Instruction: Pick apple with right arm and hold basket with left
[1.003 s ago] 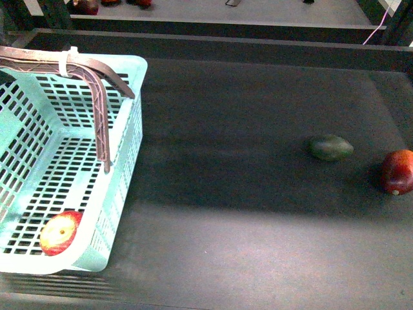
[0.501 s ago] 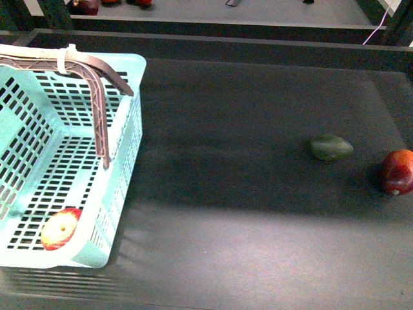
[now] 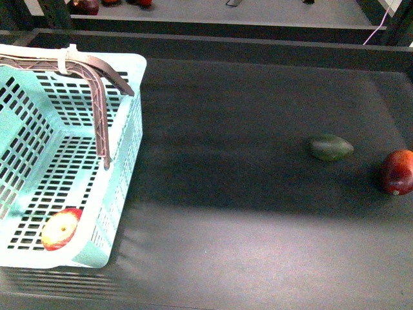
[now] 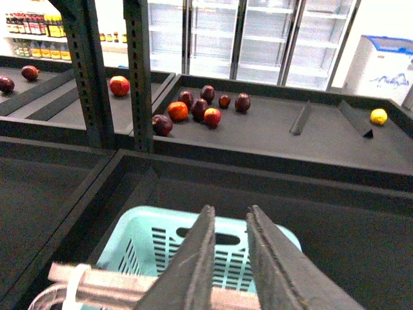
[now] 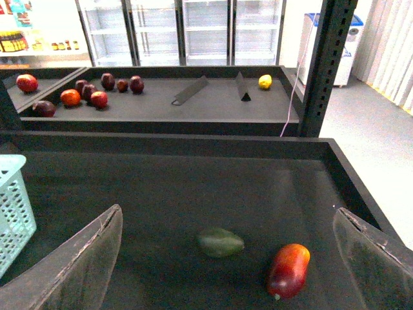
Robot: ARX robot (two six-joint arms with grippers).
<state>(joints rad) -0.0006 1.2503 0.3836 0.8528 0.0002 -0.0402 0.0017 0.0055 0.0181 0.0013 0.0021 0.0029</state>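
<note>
Basket [image 3: 122,161], mint-green, slotted, at about 9 o'clock of the front view on the dark shelf surface [image 3: 245,213]; shifted slightly between a second ago and half a second ago, with no further movement visible since, so the hold appears settled. Brownish-mauve handles [image 3: 97,84] raised and gathered together, a white tie [image 3: 64,59] around them

Contents: one apple [image 3: 60,228], bright red with a yellow blush around the stem dimple, lying on the basket floor against the near wall at about 7 o'clock of the front view; rolled a little with the basket's shift a second ago, now at rest. No other item visible inside

Left gripper [image 4: 227,271]: fingers drawn nearly together, clamped on the gathered handles in the left wrist view; neither arm shows in the front view

Right gripper [image 5: 226,271]: fingers spread wide, nothing between them, poised above the surface

Loose on the surface, well apart from the basket: dull green fruit [image 3: 331,147] at 3 o'clock, darker red apple [image 3: 397,172] just beyond it near the right edge

Judgement: with the bright apple already in the basket and the left arm gripping the handles, the task looks essentially complete
</note>
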